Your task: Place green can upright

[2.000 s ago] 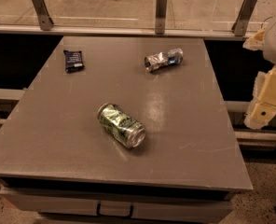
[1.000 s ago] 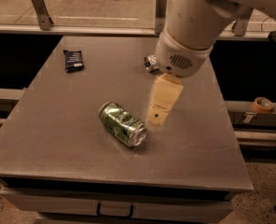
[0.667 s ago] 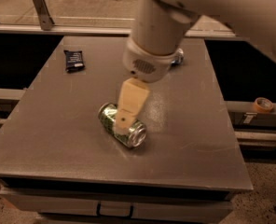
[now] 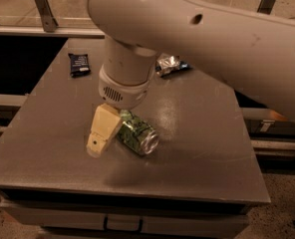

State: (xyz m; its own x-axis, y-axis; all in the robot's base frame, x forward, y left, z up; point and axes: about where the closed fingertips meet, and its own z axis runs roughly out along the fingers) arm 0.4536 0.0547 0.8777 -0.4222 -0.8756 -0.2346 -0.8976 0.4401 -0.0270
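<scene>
The green can (image 4: 137, 134) lies on its side on the grey table (image 4: 197, 133), left of centre, with its silver end facing front right. My gripper (image 4: 103, 132) hangs from the big white arm and is down at the can's left end, touching or nearly touching it. Its beige tip covers the can's rear end. The arm hides much of the table's back.
A crushed silver-blue can (image 4: 170, 64) lies at the back, partly behind the arm. A black snack packet (image 4: 79, 63) lies at the back left. A metal rail (image 4: 43, 30) runs behind the table. The table's front edge (image 4: 137, 193) is near.
The arm has swung in from the right across the table and come down. The gripper has moved from the right to the green can's left end. The can has not moved.
</scene>
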